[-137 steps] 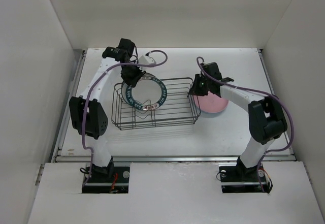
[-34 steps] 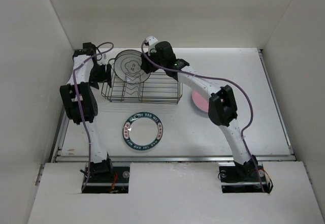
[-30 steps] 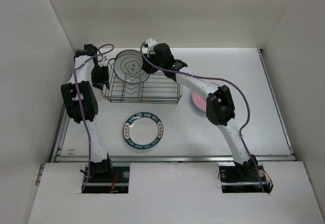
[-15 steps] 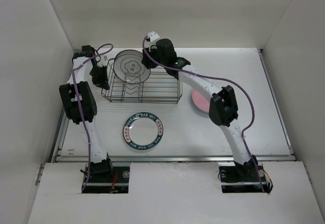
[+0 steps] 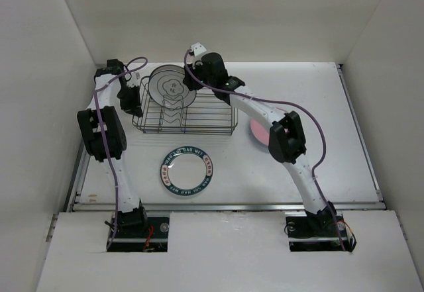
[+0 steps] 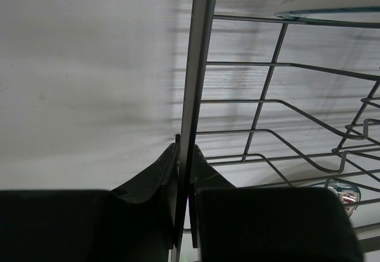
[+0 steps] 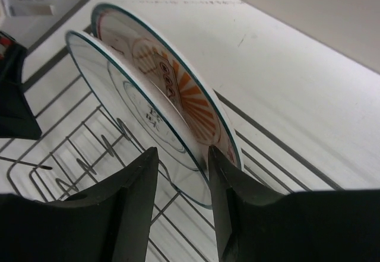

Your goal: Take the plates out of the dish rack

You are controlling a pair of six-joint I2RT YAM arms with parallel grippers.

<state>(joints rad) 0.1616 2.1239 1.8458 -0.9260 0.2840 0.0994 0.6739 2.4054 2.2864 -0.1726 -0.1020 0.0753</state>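
Observation:
The dish rack (image 5: pixel 199 125) stands at the back left of the table. Two plates stand upright in its far left corner: a grey ringed plate (image 7: pixel 127 90) in front and a white plate with an orange centre (image 7: pixel 184 87) behind it. My right gripper (image 7: pixel 183 152) is open, its fingers straddling the grey plate's rim, one finger in the gap between the two plates. My left gripper (image 6: pixel 185 148) is shut on the rack's left rim wire (image 6: pixel 199 48). A teal-lettered plate (image 5: pixel 186 170) lies flat in front of the rack. A pink plate (image 5: pixel 258 133) lies to the right, partly hidden by my right arm.
White walls enclose the table on the left, back and right. The right arm (image 5: pixel 265 113) stretches across the rack's right end. Purple cables loop off both arms.
The teal-lettered plate, earlier in the rack, now lies on the table, and the rack stands farther back. In the last second the left gripper shut on the rim; the right jaws are closing.

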